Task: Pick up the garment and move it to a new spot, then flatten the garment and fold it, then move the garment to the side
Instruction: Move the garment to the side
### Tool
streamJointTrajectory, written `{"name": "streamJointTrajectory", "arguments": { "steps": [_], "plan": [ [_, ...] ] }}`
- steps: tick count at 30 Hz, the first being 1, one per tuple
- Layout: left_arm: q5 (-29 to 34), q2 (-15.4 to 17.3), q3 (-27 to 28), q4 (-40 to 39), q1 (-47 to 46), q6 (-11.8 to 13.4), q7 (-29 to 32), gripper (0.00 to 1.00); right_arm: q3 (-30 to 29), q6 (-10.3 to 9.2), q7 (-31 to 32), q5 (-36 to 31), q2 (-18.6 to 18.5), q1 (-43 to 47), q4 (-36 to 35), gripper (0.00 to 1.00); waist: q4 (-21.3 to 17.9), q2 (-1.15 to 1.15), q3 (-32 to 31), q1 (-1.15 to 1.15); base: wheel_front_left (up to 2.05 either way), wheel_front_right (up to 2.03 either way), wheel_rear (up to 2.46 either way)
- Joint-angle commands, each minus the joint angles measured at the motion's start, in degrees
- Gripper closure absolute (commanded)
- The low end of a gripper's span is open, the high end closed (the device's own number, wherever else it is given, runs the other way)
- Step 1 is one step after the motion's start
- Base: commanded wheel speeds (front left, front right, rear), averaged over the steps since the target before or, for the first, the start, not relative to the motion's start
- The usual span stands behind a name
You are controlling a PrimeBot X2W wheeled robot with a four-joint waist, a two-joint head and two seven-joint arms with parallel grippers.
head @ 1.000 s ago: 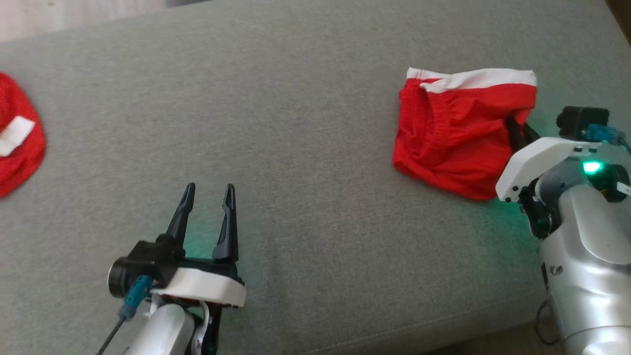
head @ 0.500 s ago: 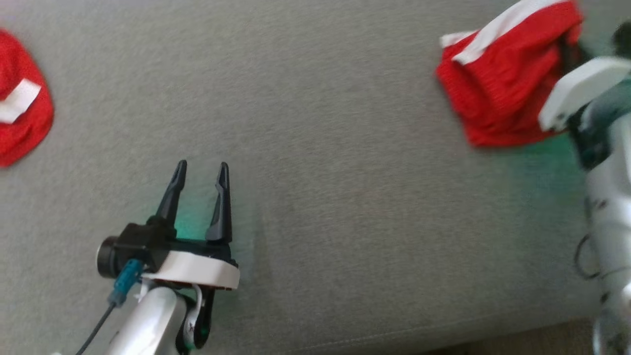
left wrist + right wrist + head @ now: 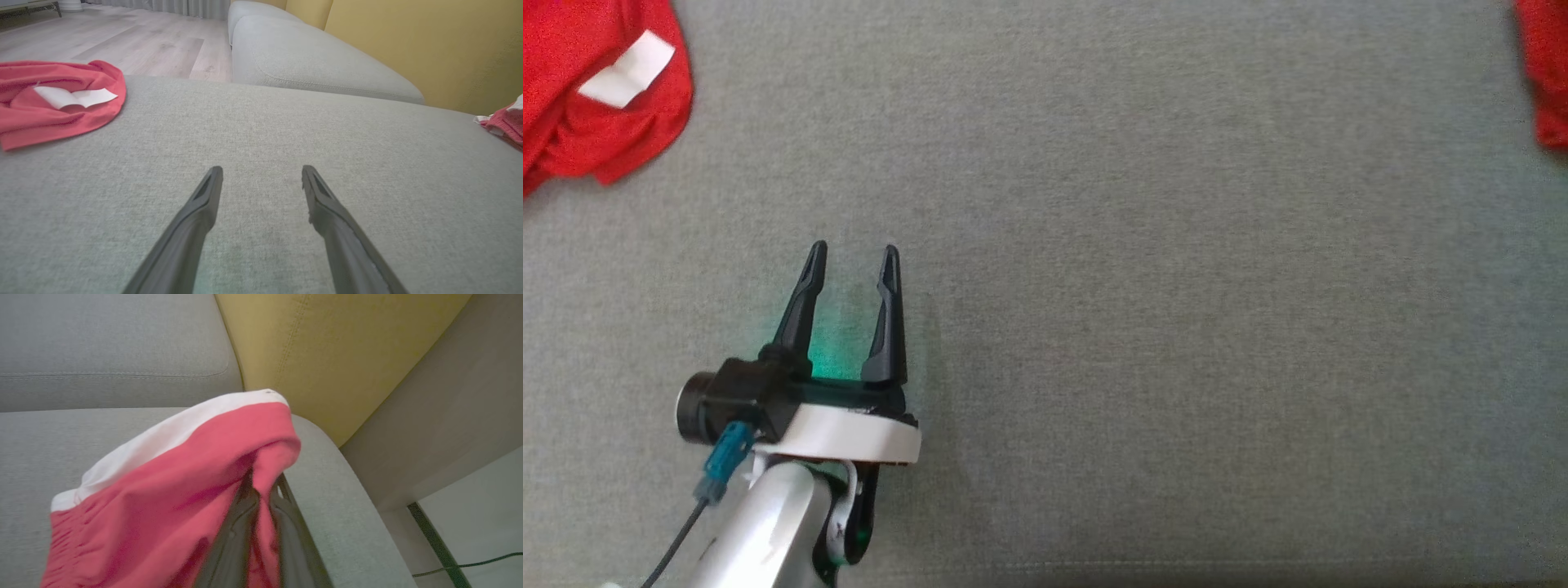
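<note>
Item count: two red-and-white garments, two claws, one grey seat.

- **Right claw** (image 3: pixel 263 486): closed down on a fold of the garment (image 3: pixel 163 490). Red cloth is pinched between its fingers. The rest drapes to their left in the right wrist view.
- **Garment:** at the right end of the seat (image 3: pixel 1135 286), near the yellow backrest (image 3: pixel 327 347).
- **Left claw** (image 3: pixel 854 249): spread wide, holding nothing, over bare seat.
- **Other garment** (image 3: pixel 596 90): lies crumpled at the seat's left end, well apart from both claws.
</note>
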Motion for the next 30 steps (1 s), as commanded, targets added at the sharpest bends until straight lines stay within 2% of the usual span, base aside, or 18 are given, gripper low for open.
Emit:
{"name": "streamJointTrajectory", "arguments": {
  "steps": [1,2,5,9,13,16,25,30],
  "plan": [
    [0.3,1.1,1.8,-1.9,-1.7,0.2,-0.4,0.00,-0.2,0.37,-0.8,-0.9,-2.4,-2.0,-1.5,0.42,0.7,0.00,0.8,-0.01,0.00,0.00,0.00],
    [0.3,1.1,1.8,-1.9,-1.8,0.2,-0.4,0.00,-0.5,0.37,-1.7,-1.6,-3.0,-2.4,-1.5,0.00,0.9,0.00,1.0,-0.01,0.00,0.00,0.00],
    [0.3,0.9,1.6,-1.8,-2.1,0.2,-0.5,0.00,-1.6,0.37,-4.5,-4.3,-3.6,-3.5,-1.1,0.00,1.3,0.00,1.2,-0.01,0.00,0.00,0.00],
    [0.0,0.8,1.7,-1.1,-2.0,0.3,-0.8,0.00,-2.8,0.37,-6.6,-5.9,-0.8,-4.1,-0.9,0.00,1.3,0.00,0.3,-0.01,0.00,0.00,0.00],
    [-0.4,0.7,1.9,-0.4,-1.9,0.3,-1.2,0.00,-1.5,0.37,-8.2,-6.8,2.4,-4.1,-1.1,0.00,1.1,0.00,-1.9,-0.01,0.00,0.00,0.00],
    [-0.9,0.6,2.3,0.4,-1.9,0.3,-1.5,0.00,1.1,0.37,-9.6,-5.9,5.1,-3.4,-1.6,0.00,1.0,0.00,-4.5,-0.01,0.00,0.00,0.00],
    [-3.9,0.5,5.1,5.7,-1.4,-0.4,-2.6,0.00,12.0,0.37,-12.5,2.9,11.6,3.9,-6.9,0.00,0.3,0.00,-15.0,-0.01,0.00,0.00,0.00],
    [-5.5,0.5,6.6,8.4,0.1,-0.3,-2.9,0.00,13.9,0.37,-14.2,4.6,14.8,10.1,-11.5,0.00,-0.2,0.00,-19.4,-0.01,0.00,0.00,0.00]
  ]
}}
